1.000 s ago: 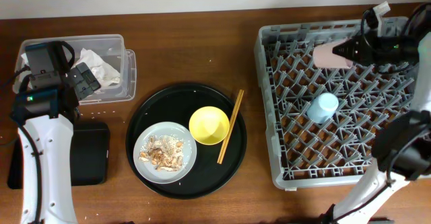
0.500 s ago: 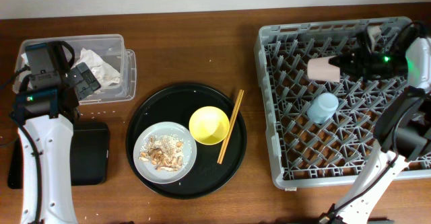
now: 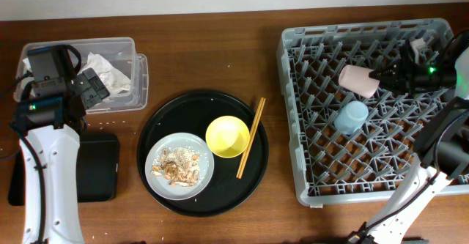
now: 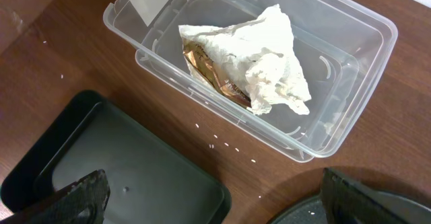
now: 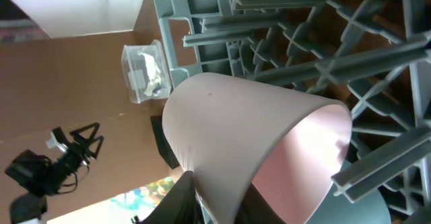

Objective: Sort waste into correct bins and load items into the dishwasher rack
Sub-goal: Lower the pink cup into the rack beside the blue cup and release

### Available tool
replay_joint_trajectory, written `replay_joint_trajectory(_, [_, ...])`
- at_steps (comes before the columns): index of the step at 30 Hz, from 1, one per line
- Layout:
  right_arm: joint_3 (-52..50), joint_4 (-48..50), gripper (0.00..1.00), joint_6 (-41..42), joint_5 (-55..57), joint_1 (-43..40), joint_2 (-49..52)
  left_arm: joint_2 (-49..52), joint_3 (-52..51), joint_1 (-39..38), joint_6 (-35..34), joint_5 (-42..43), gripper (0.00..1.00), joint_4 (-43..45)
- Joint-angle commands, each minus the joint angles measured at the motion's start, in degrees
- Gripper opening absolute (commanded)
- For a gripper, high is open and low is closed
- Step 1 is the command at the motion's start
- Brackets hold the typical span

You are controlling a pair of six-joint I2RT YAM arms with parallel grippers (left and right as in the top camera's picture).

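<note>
My right gripper (image 3: 379,75) is letting go of the pink cup (image 3: 357,80) at its rim. The cup lies sideways ahead of my fingertips, base pointing away, over the rack (image 3: 289,119), with the blue cup (image 3: 352,116) just beside it.

The pink cup (image 5: 236,136) fills about a quarter of my right wrist view. The right pincer (image 5: 214,202) shows only as two dark finger stubs at 6 o'clock, parted around the cup's wall and cut by the edge. In the left wrist view the napkin (image 4: 262,62) buries most of the wrapper (image 4: 205,66). The left pincer (image 4: 215,200) shows just its spread tips at 7 and 5 o'clock. The black tray (image 4: 135,157) runs off at 7 o'clock, and the round tray (image 4: 303,216) is a sliver at 5. Overhead, my right arm (image 3: 410,193) leaves the frame at 3 o'clock.
</note>
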Motion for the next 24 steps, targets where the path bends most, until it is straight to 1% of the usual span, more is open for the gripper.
replay_joint_trajectory(1, [-0.17, -0.2, 0.2, 4.26, 6.16, -2.38, -0.02, 0.09, 0.26, 0.39, 0.28, -0.59, 0.99, 0.07])
replay_joint_trajectory(5, [-0.07, 0.44, 0.21, 10.16, 13.18, -5.44, -1.6, 0.09, 0.26, 0.39, 0.28, -0.59, 0.99, 0.07])
replay_joint_trajectory(8, [-0.07, 0.37, 0.21, 11.5, 14.99, -7.39, -3.72, 0.09, 0.26, 0.39, 0.28, -0.59, 0.99, 0.07])
replay_joint_trajectory(12, [-0.07, 0.92, 0.21, 15.69, 17.27, -8.98, -9.16, 0.09, 0.26, 0.39, 0.28, -0.59, 0.99, 0.07])
replay_joint_trajectory(15, [-0.07, 2.54, 0.21, 19.56, 21.33, -8.87, -15.54, 0.09, 0.26, 0.39, 0.28, -0.59, 0.99, 0.07])
replay_joint_trajectory(19, [-0.07, 4.5, 0.21, 19.74, 23.04, -6.1, -24.26, 0.09, 0.26, 0.39, 0.28, -0.59, 0.99, 0.07])
replay_joint_trajectory(20, [-0.07, 5.01, 0.21, 19.76, 23.04, -4.26, -26.8, 0.09, 0.26, 0.39, 0.28, -0.59, 0.99, 0.07])
replay_joint_trajectory(24, [-0.07, 4.9, 0.21, 19.63, 23.02, 2.47, -31.89, 0.09, 0.26, 0.39, 0.28, -0.59, 0.99, 0.07])
